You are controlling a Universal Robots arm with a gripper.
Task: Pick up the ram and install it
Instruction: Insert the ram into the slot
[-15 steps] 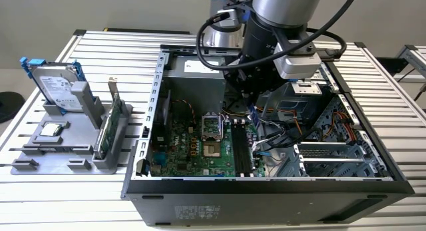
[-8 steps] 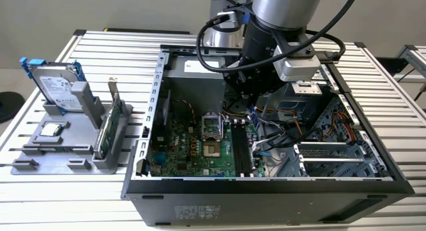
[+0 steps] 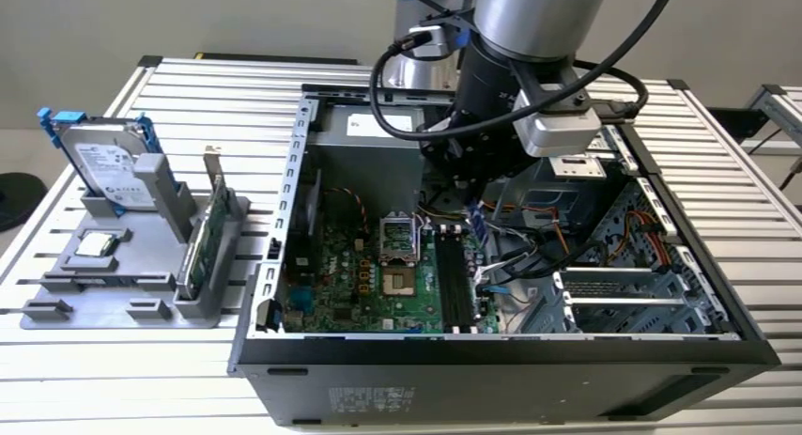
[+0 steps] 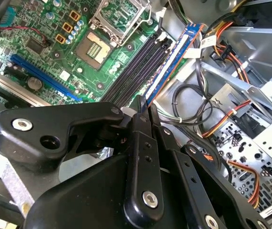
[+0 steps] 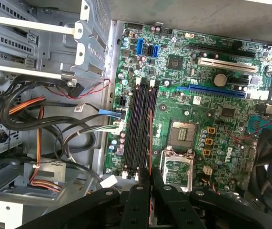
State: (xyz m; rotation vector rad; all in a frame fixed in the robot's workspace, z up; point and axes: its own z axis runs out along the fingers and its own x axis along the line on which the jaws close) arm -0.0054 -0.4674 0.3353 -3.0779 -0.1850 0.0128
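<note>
The ram (image 4: 174, 57) is a thin blue-edged stick, seen edge-on in both wrist views, with my gripper (image 4: 143, 107) shut on the middle of it. It hangs just above the black memory slots (image 4: 133, 74) on the green motherboard (image 3: 363, 285), roughly parallel to them. In the first wrist view the ram (image 5: 150, 138) shows as a thin line over the slots (image 5: 138, 129), running out from the gripper (image 5: 149, 176). In the exterior view the gripper (image 3: 474, 202) is down inside the open computer case (image 3: 501, 360), with the ram (image 3: 475, 224) below it.
The open processor socket (image 5: 181, 133) lies beside the slots. Loose cables (image 3: 539, 247) and a metal drive cage (image 3: 626, 294) fill the case on the exterior view's right. Outside it on that view's left, a grey holder (image 3: 75, 285) carries a hard drive (image 3: 107, 163) and a green card (image 3: 207, 233).
</note>
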